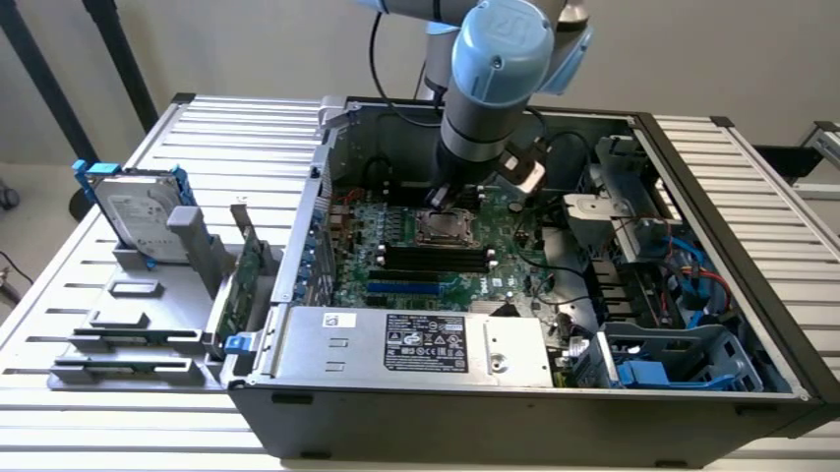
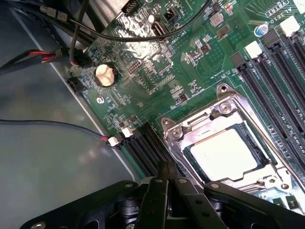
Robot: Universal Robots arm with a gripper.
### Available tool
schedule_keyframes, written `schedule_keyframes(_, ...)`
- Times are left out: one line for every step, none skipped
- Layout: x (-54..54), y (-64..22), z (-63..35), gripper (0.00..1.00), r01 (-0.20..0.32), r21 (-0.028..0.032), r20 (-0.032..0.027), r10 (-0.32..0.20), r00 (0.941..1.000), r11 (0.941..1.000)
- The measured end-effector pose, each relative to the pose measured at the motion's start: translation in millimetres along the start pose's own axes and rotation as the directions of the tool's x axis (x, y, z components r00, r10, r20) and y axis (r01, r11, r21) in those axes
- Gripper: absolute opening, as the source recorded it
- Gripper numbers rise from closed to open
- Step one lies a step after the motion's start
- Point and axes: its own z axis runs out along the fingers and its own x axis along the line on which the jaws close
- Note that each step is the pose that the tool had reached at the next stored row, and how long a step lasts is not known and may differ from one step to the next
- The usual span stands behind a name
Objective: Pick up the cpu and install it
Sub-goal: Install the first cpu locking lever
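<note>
Jaws pressed together, nothing pinched between them; black fingers [image 2: 167,179] meeting tip to tip in the wrist view, just beside the socket frame [image 2: 228,102]. Gripper [image 1: 440,197] in the exterior view low over the green board [image 1: 434,261], mostly masked by the arm [image 1: 493,79] itself, so finger state unreadable from there.

Hard to make out from outside: chip [image 1: 443,228] seen as a small pale square inside the socket, partly under the gripper. Far wall of the computer case [image 1: 525,413] partly hidden behind the arm; top of the arm cut off by the frame edge.

From the wrist: chip [image 2: 224,153] clear, lying flat inside the socket, silver-grey top, thin dark edge, ringed by the shiny metal frame with screws at the corners. Faint print on its top, not legible. Also plain here: round coin battery [image 2: 105,75], black memory slots [image 2: 276,67], black and red cables [image 2: 43,56] along the grey case wall.

From outside instead: open case on a slatted white desk [image 1: 118,393], power supply box [image 1: 407,344] with its label at the near side, blue drive cage [image 1: 670,369] toward the exterior view's right. On the exterior view's left, a grey stand [image 1: 157,295] holding a hard drive [image 1: 138,211] with blue rails upright and a green card [image 1: 240,280] on edge.
</note>
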Motion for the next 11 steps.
schedule_keyframes(-0.4, -0.3, -0.7, 0.11, 0.0, 0.0001, 0.0001, 0.0, 1.0, 1.0)
schedule_keyframes(-0.9, -0.5, -1.2, 0.11, 0.0, 0.0001, 0.0, 0.0, 1.0, 1.0)
schedule_keyframes(-1.3, -0.9, -1.8, 0.11, 0.001, 0.0003, 0.0, -0.001, 1.0, 1.0)
schedule_keyframes(-1.6, -1.3, -2.5, 0.11, 0.001, 0.0003, 0.0002, -0.001, 1.0, 1.0)
schedule_keyframes(-2.0, -1.7, -3.0, 0.11, 0.001, 0.0004, -0.0001, -0.001, 1.0, 1.0)
schedule_keyframes(-2.4, -2.1, -3.6, 0.11, 0.001, 0.0005, 0.0, -0.001, 1.0, 1.0)
schedule_keyframes(-2.8, -2.5, -4.3, 0.11, 0.001, 0.0005, 0.0, -0.001, 1.0, 1.0)
schedule_keyframes(-3.3, -3.0, -5.0, 0.11, 0.002, 0.0006, 0.0003, -0.002, 1.0, 1.0)
schedule_keyframes(-3.8, -3.4, -5.7, 0.11, 0.002, 0.0006, 0.0004, -0.002, 1.0, 1.0)
schedule_keyframes(-4.3, -3.8, -6.4, 0.11, 0.002, 0.0007, 0.0005, -0.002, 1.0, 1.0)
schedule_keyframes(-4.9, -4.2, -7.1, 0.11, 0.002, 0.0007, 0.0005, -0.002, 1.0, 1.0)
